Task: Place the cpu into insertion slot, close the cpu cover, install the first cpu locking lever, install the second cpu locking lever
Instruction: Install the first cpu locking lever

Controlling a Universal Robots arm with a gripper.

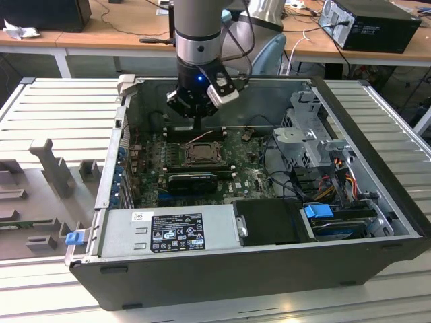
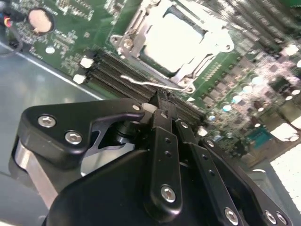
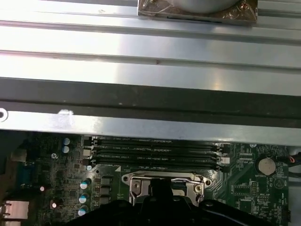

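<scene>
Gripper (image 2: pixel 162 102): fingers (image 2: pixel 163 136) pressed together, tips right at the locking lever (image 2: pixel 150 84).
Cpu cover (image 2: pixel 134 28): looks down.
Handling: lever's thin, springy wire; push near its hooked end.

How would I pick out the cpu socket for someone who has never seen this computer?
Look into the open case at the green board lying at its bottom. The socket sits on that board, under the gripper. Unlike the long black memory slots beside it, it is square with a silvery metal frame.
</scene>
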